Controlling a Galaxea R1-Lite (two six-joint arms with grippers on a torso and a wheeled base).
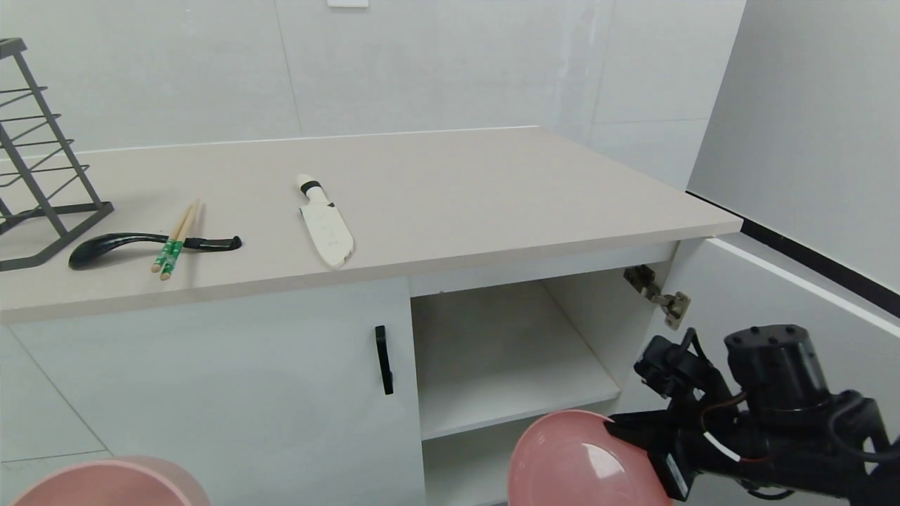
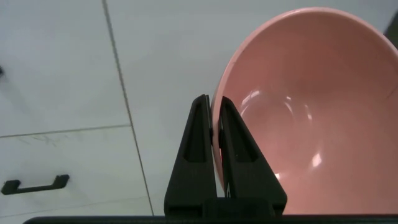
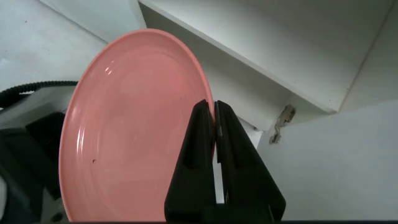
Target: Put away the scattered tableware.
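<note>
- Pink is the colour of both pieces we are carrying: the plate [image 3: 130,124] is pinched at its rim by the right gripper [image 3: 213,112], whose jaws are pressed onto the edge. It hangs tilted, low in front of the open cabinet compartment.
- The bowl [image 2: 311,106] is clamped by its rim in the left gripper [image 2: 213,109], down in front of the closed door, well apart from the plate.
- We judge the step in hand to be shelving the plate. We would level it first, then carry it in over the front edge of the shelf [image 1: 506,365].
- We should stay clear of the hinge [image 1: 661,295] and the open door [image 1: 759,295] on that side, and let go only once the plate lies flat and well inside.
- A rim pinch gives little hold against swinging, so a slow approach seems wise to us.
- The bowl is best held away from the door handle [image 1: 383,358] meanwhile.
- Our count of what we hold: one plate, one bowl.
- On the counter [image 1: 457,190] we count one pair of chopsticks [image 1: 176,239] lying across one black spoon [image 1: 105,247], and one knife [image 1: 325,225] near them.
- One wire rack [image 1: 42,154] stands at the counter's left end.
</note>
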